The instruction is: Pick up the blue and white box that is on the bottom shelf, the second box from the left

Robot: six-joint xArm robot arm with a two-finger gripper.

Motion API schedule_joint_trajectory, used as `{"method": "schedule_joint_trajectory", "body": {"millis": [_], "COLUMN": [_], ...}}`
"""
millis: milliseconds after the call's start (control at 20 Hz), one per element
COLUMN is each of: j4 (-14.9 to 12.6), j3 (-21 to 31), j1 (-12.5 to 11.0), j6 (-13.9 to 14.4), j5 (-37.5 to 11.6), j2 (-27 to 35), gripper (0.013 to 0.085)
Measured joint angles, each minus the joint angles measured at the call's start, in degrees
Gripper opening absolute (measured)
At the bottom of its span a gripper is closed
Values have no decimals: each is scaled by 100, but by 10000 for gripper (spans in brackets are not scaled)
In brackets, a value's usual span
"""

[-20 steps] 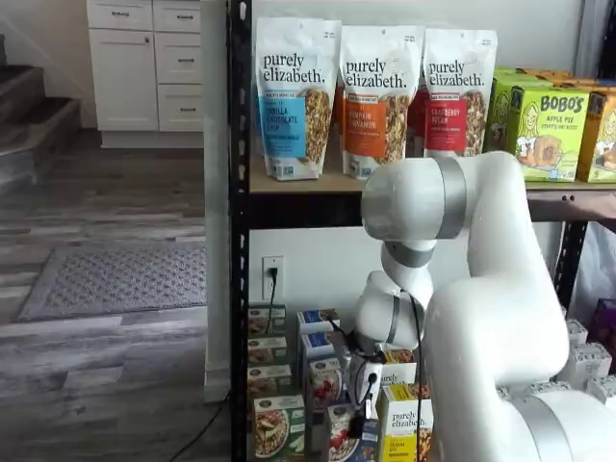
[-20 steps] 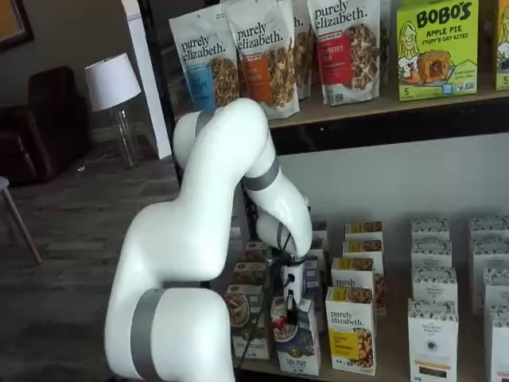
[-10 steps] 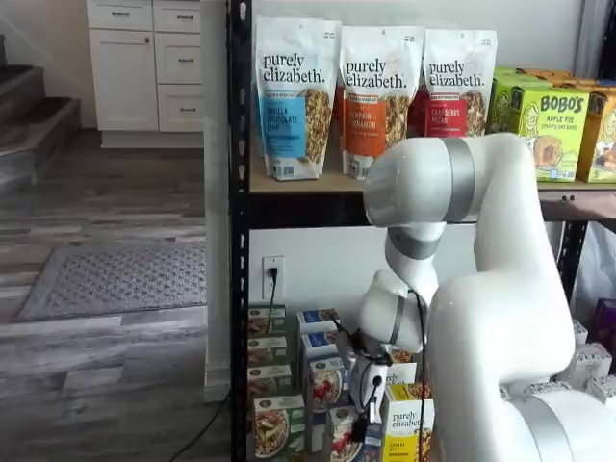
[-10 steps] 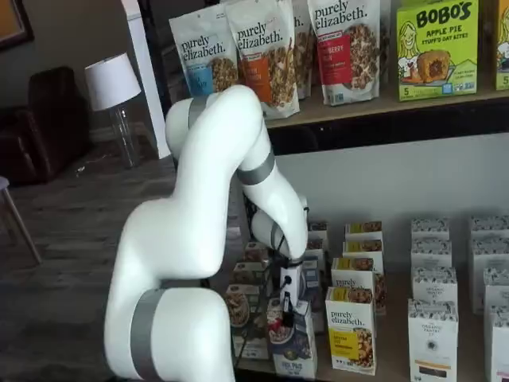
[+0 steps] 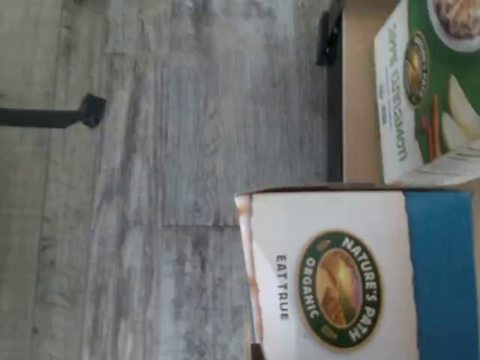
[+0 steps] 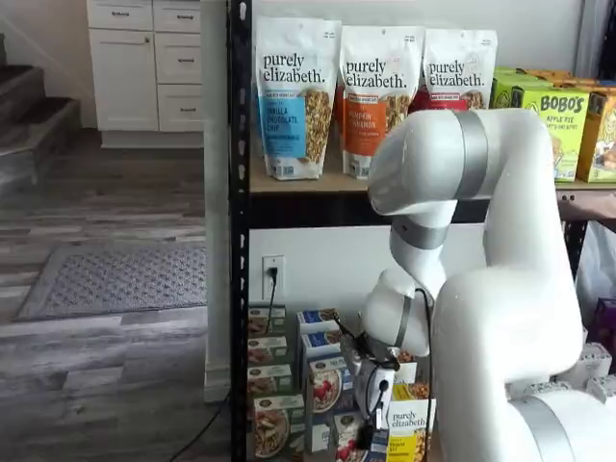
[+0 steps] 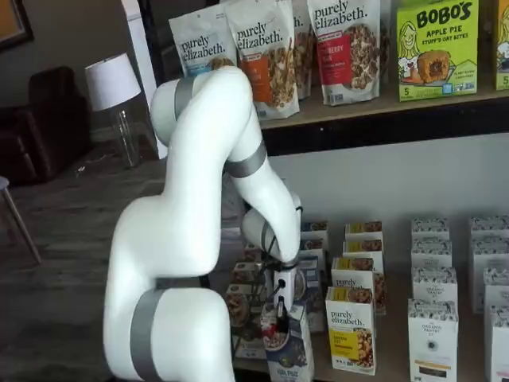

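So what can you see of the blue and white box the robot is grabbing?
The blue and white box is a small cardboard carton, white on top and blue lower down, with a round Nature's Path Organic badge and "EAT TRUE" in the wrist view. It is pulled out in front of its row on the bottom shelf. The pincer is shut on its top.

Small upright blue and white cardboard box [image 5: 352,274] cut off by frame edge in wrist view; lower part cropped in a shelf view [image 7: 290,350]. Jaws discernible in the shelf views, not masked by white arm [image 6: 500,289]. Bottom shelf board [image 7: 390,362] barely visible. Small print unreadable.
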Motion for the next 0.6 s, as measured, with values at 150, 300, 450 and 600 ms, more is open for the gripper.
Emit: {"method": "schedule_joint_trajectory", "body": {"millis": [150,300,450,600], "j4": [87,128,-8,-129], "j3": [384,754,1069,1423], "j1": [85,188,273,377], "j6": [-10,47,254,471], "j5": [-84,-192,-242,-272], "j2": [-324,-651,-951,-1319], "gripper": [450,450,450,450]}}
